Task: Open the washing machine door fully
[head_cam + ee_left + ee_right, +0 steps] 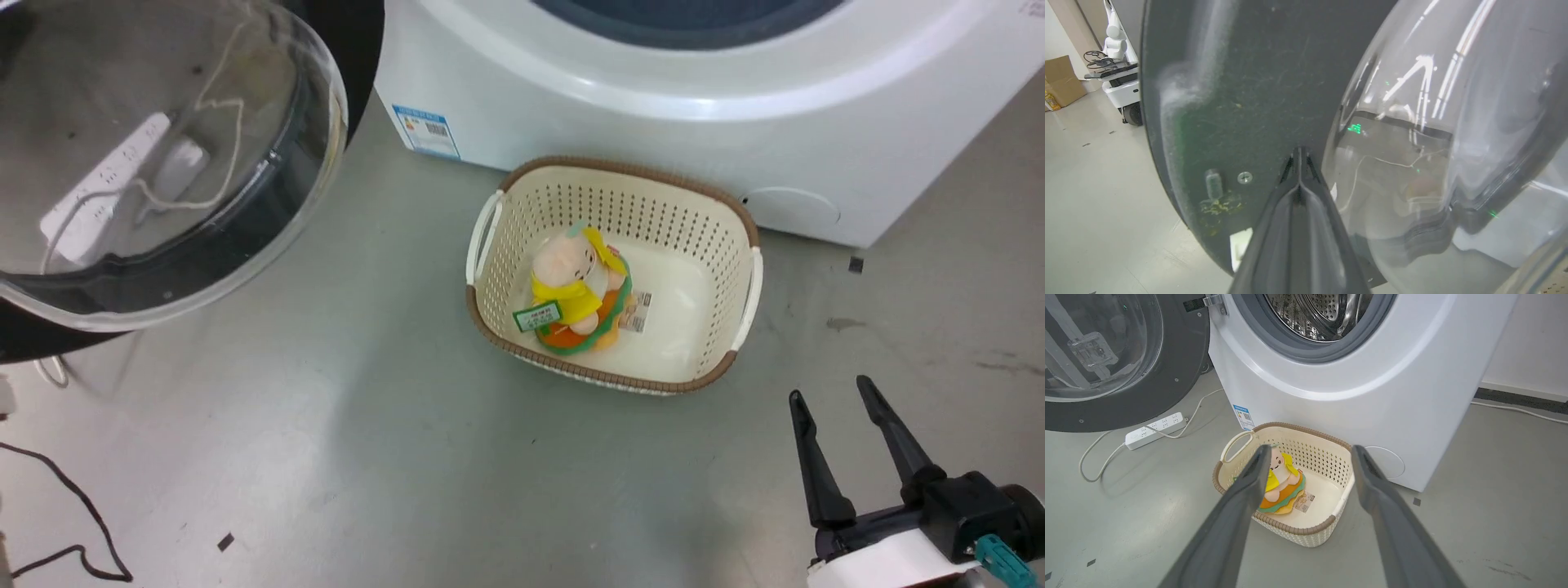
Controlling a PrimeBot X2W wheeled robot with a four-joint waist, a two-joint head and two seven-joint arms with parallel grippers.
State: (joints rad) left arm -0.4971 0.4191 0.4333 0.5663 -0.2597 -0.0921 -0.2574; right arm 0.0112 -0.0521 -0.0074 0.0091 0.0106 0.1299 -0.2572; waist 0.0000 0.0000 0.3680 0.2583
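While the right end effector [829, 388] hangs spread and empty over the floor [367, 449], the left end effector [1299, 157] has its fingers pressed together, tips at the door's [1229, 94] dark inner rim beside the glass bowl; contact is unclear. Farther off, a basket [620, 167] holding a plush toy [575, 286] sits just before the washer [653, 122], whose door stands wide open at the head view's left.

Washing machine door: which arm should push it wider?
Left. Its shut fingers point close at the washing machine door's black rim; the right arm's open fingers hang by the basket, away from it.
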